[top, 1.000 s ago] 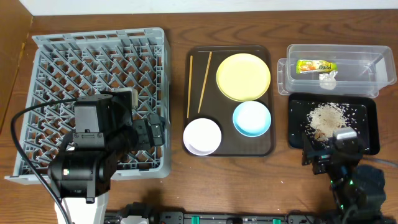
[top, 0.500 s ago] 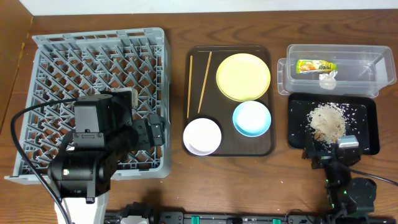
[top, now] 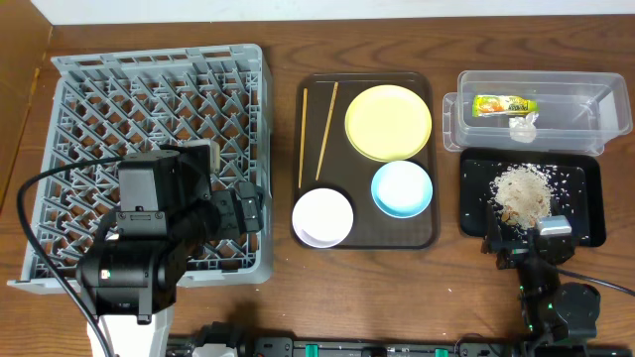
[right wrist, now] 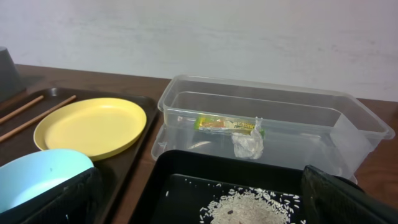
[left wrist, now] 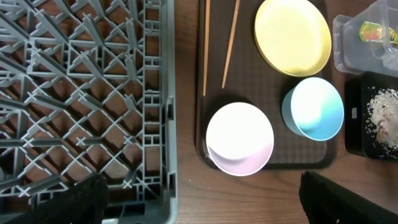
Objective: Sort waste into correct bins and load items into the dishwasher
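Observation:
The grey dish rack [top: 159, 109] fills the left; it also shows in the left wrist view [left wrist: 74, 93]. My left gripper [top: 248, 208] is open and empty over the rack's front right corner [left wrist: 202, 190]. The white bowl [top: 322, 216], light-blue bowl [top: 402, 188], yellow plate [top: 388, 122] and two chopsticks [top: 316, 134] lie on the brown tray. The clear tub [top: 575, 104] holds the wrapper [top: 503, 104] and tissue [top: 523, 123]. Rice scraps [top: 523, 188] lie in the black tray [top: 585, 178]. My right gripper [top: 526, 241] is open and empty at that tray's front edge [right wrist: 205, 202]. I cannot make out the white cup.
The dark brown serving tray [top: 422, 233] sits mid-table between the rack and the bins. Bare wood table [top: 283, 149] shows in the gaps beside it. The left arm's black body [top: 139, 248] covers the rack's front part.
My right arm has pulled back towards the table's front edge, uncovering more of the rice in the black tray. The left arm has not moved.

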Robot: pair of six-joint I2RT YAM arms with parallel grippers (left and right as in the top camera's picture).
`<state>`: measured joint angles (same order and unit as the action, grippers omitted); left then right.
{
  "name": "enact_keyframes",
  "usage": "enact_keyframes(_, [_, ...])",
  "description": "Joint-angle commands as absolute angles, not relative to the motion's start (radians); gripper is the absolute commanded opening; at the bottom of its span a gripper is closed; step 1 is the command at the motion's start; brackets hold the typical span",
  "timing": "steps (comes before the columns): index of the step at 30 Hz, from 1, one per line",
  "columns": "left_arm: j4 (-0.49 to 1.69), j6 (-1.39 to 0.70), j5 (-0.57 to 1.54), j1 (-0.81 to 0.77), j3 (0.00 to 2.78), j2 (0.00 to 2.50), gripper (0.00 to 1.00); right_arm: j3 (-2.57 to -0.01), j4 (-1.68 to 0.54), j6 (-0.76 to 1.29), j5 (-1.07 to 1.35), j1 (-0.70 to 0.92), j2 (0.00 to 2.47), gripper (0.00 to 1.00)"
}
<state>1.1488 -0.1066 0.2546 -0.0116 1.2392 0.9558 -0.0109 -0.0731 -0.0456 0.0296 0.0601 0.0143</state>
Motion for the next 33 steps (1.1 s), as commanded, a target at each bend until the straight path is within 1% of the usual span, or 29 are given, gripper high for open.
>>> enact_keyframes(1, [1.151, -0.097, 0.242, -0.017, 1.253, 0.955, 0.98, -0.006, -0.071, -0.057, 0.031, 0.053, 0.006, 0.99])
enact_keyframes(9, [1.15, -0.099, 0.244, -0.017, 1.253, 0.955, 0.98, -0.006, -0.071, -0.057, 0.031, 0.053, 0.006, 0.99])
enact_keyframes(13, [1.168, -0.147, 0.358, -0.017, 1.253, 0.955, 0.98, -0.006, -0.071, -0.057, 0.031, 0.053, 0.006, 0.99])
enact_keyframes(18, [1.058, -0.158, 0.423, -0.033, 1.253, 0.991, 0.98, -0.006, -0.071, -0.057, 0.031, 0.053, 0.006, 0.99])
enact_keyframes(22, [0.999, -0.166, 0.399, -0.123, 1.254, 1.12, 0.98, -0.006, -0.071, -0.057, 0.031, 0.053, 0.006, 0.99])
enact_keyframes(26, [0.953, -0.147, 0.251, -0.24, 1.274, 1.306, 0.99, -0.006, -0.071, -0.057, 0.031, 0.053, 0.006, 0.99])
enact_keyframes(27, [0.921, -0.119, 0.191, -0.287, 1.288, 1.401, 0.97, -0.006, -0.071, -0.057, 0.031, 0.053, 0.006, 0.99])
enact_keyframes(28, [0.899, -0.107, 0.162, -0.309, 1.295, 1.451, 0.95, -0.006, -0.071, -0.057, 0.031, 0.053, 0.006, 0.99])
enact_keyframes(29, [0.871, -0.091, 0.148, -0.326, 1.298, 1.493, 0.94, -0.006, -0.071, -0.057, 0.031, 0.053, 0.006, 0.99])
enact_keyframes(30, [0.793, -0.078, 0.114, -0.355, 1.298, 1.575, 0.88, -0.006, -0.071, -0.057, 0.031, 0.053, 0.006, 0.99])
enact_keyframes(32, [0.702, -0.063, 0.11, -0.377, 1.298, 1.649, 0.86, -0.006, -0.071, -0.057, 0.031, 0.053, 0.006, 0.99])
enact_keyframes(33, [0.666, -0.052, 0.105, -0.383, 1.298, 1.678, 0.83, -0.006, -0.071, -0.057, 0.031, 0.053, 0.006, 0.99])
